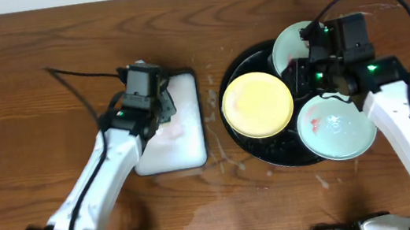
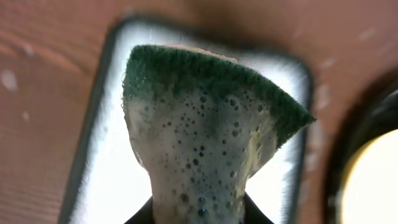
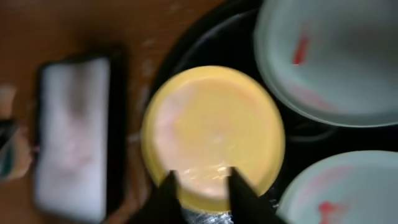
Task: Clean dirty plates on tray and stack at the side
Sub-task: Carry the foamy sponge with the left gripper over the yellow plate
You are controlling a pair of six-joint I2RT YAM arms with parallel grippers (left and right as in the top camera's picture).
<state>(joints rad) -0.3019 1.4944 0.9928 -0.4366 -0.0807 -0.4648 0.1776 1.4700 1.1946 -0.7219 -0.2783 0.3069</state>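
- The tray (image 1: 269, 152), black and glossy, is sitting on the right half of the wooden table (image 1: 12, 93) and is carrying all three plates, so no plate is standing at the side yet
- The white foam tray (image 1: 186, 151) is lying to the left of it, near but apart; I judge it is serving as the place for soaking the sponge
- The yellow plate (image 1: 258, 105) is lying on the left part of the black tray, reaching over its rim, and is showing a broad pale pink smear; the far mint plate (image 1: 291, 44) and the near mint plate (image 1: 338, 128) are lying beside it, both showing red marks
- The sponge (image 2: 205, 124), green on top and full of foam, is hanging over the foam tray, and the left gripper (image 2: 198, 218) is pinching it from above, jaws pressing on both sides, ready for scrubbing
- The right gripper (image 3: 204, 190) is hovering at the edge of the yellow plate, fingers moderately parted and gripping nothing; probably it is preparing to steady or lift this plate
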